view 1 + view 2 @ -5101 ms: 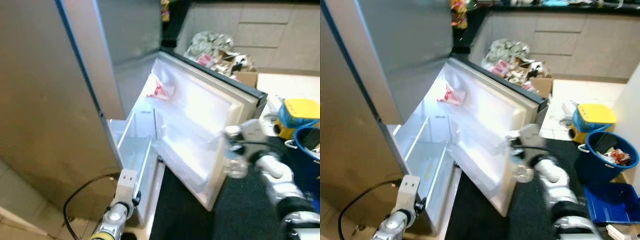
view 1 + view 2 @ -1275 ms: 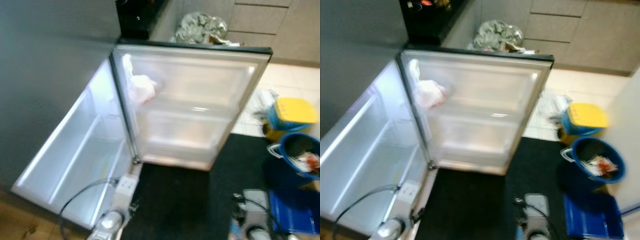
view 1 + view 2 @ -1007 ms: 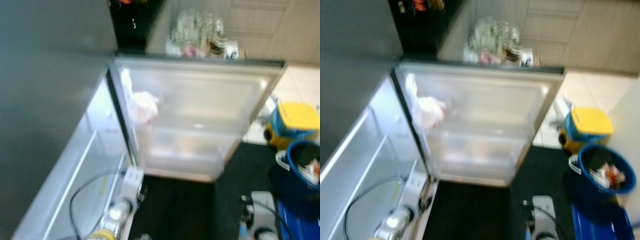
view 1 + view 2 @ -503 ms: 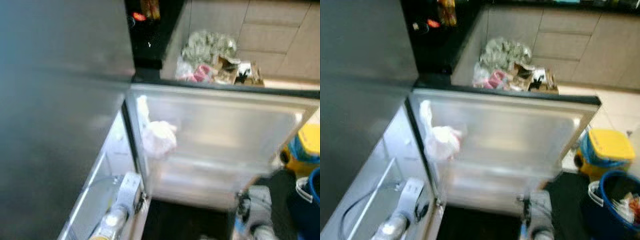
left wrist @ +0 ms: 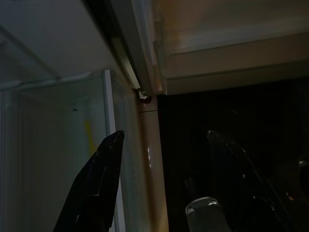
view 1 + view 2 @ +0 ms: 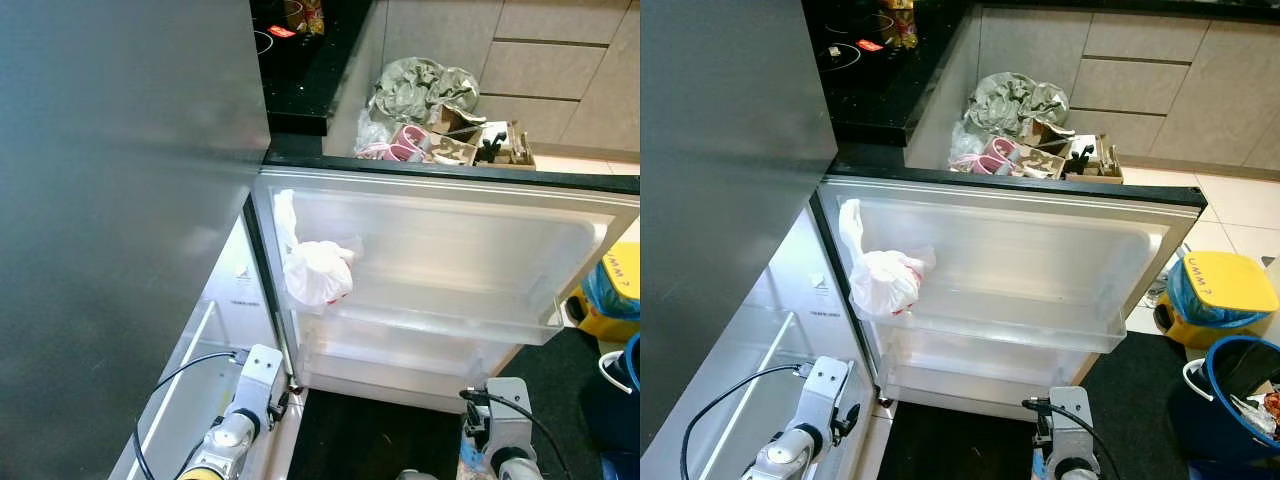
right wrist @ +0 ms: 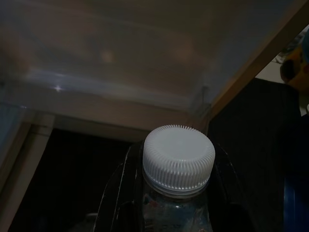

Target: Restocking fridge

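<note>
A kitchen with tiled floor and a dark mat (image 6: 970,440) surrounds the open fridge door (image 6: 1020,270), where a white bag (image 6: 885,280) hangs. Below the door, the right end effector (image 7: 176,193) pinches a clear bottle (image 7: 177,162) under its white cap; the left end effector (image 5: 164,179) hangs spread by the door's hinge

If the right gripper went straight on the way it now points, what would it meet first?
Probably the lower clear plastic shelf of the open white fridge door. The right gripper, shut on the clear bottle with a ribbed white cap, points forward and down at it; how far off is unclear.
</note>
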Available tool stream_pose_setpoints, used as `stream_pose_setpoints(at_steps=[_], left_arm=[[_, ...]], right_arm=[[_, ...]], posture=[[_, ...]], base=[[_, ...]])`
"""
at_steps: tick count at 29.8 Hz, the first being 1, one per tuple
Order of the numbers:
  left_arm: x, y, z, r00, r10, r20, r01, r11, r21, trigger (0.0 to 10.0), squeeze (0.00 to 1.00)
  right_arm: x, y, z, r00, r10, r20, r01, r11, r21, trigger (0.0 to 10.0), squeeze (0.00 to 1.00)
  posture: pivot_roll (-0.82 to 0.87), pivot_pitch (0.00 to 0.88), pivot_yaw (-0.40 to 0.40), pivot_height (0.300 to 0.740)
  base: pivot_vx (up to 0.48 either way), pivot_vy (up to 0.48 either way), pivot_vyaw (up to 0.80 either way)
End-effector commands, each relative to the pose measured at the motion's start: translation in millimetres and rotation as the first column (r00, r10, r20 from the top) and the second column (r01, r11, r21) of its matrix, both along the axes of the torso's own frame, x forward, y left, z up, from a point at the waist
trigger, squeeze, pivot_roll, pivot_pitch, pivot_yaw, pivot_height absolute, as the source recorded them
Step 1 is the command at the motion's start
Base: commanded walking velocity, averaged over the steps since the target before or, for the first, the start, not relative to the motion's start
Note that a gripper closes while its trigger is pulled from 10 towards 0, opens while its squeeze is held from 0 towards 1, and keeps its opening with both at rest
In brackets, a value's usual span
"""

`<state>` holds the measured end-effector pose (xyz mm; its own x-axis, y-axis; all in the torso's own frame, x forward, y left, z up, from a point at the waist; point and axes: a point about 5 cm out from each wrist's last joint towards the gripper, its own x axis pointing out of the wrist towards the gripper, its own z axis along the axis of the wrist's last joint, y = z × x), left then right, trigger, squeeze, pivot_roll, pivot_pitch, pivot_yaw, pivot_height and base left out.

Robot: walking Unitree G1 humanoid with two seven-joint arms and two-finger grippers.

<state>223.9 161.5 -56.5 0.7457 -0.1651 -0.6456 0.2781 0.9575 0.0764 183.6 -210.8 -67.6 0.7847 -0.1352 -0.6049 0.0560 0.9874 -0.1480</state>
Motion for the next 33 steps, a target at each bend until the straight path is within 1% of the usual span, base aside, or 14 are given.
stream_pose_setpoints(at_steps=[1, 2, 3, 9, 11, 13, 17, 26, 33], left_arm=[[-4.8, 4.6, -3, 1.0, -0.004, -0.023, 0.004, 1.0, 0.014, 10.0, 0.0], [-4.8, 4.4, -3, 1.0, -0.005, -0.023, 0.005, 1.0, 0.012, 10.0, 0.0], [-4.9, 4.2, -3, 1.0, -0.005, -0.023, 0.005, 1.0, 0.011, 10.0, 0.0], [-5.6, 1.4, -3, 1.0, -0.024, -0.019, 0.024, 1.0, 0.012, 10.0, 0.0], [-5.9, 0.8, -4, 0.999, -0.027, -0.021, 0.028, 1.0, 0.013, 10.0, 0.0], [-6.0, 0.7, -4, 0.999, -0.03, -0.021, 0.03, 0.999, 0.013, 10.0, 0.0], [-6.4, 0.0, -4, 0.999, -0.033, -0.021, 0.033, 0.999, 0.013, 10.0, 0.0], [-6.1, 0.4, -4, 0.999, -0.023, -0.022, 0.024, 1.0, 0.015, 10.0, 0.0], [-5.9, 4.7, -4, 1.0, 0.014, -0.026, -0.013, 1.0, 0.011, 10.0, 0.0]], right_arm=[[11.8, 2.4, 8, 0.998, 0.003, 0.062, -0.003, 1.0, -0.001, 10.0, 0.0], [18.4, 2.9, 11, 0.996, -0.001, 0.084, 0.0, 1.0, 0.004, 10.0, 0.0], [20.6, 3.0, 13, 0.996, -0.001, 0.09, 0.001, 1.0, 0.005, 10.0, 0.0], [25.4, 4.4, 15, 0.995, 0.003, 0.104, -0.004, 1.0, 0.013, 10.0, 0.0], [25.1, 4.9, 15, 0.995, 0.006, 0.102, -0.008, 1.0, 0.013, 10.0, 0.0], [24.3, 5.0, 14, 0.995, 0.007, 0.099, -0.009, 1.0, 0.014, 10.0, 0.0], [19.8, 4.3, 12, 0.996, 0.009, 0.085, -0.01, 1.0, 0.012, 10.0, 0.0], [17.6, 2.5, 11, 0.997, 0.006, 0.077, -0.007, 1.0, 0.009, 10.0, 0.0], [17.2, 2.8, 11, 0.997, 0.007, 0.075, -0.007, 1.0, 0.009, 10.0, 0.0]], posture=[[-0.07, 0.047, 0.012, 0.74], [-0.07, 0.046, 0.011, 0.74], [-0.07, 0.045, 0.011, 0.74], [-0.07, 0.041, 0.008, 0.74], [-0.07, 0.04, 0.007, 0.74], [-0.07, 0.04, 0.007, 0.74], [-0.08, 0.037, 0.006, 0.74], [-0.08, 0.037, 0.005, 0.74], [-0.08, 0.043, 0.007, 0.74]], base=[[0.0, 0.0, 0.0], [0.0, 0.0, 0.0], [0.0, 0.0, 0.0], [0.0, 0.0, 0.0], [0.0, 0.0, 0.0], [0.0, -0.33, 0.0], [0.0, -0.418, 0.0], [0.0, -0.405, 0.0], [0.0, 0.0, 0.0]])
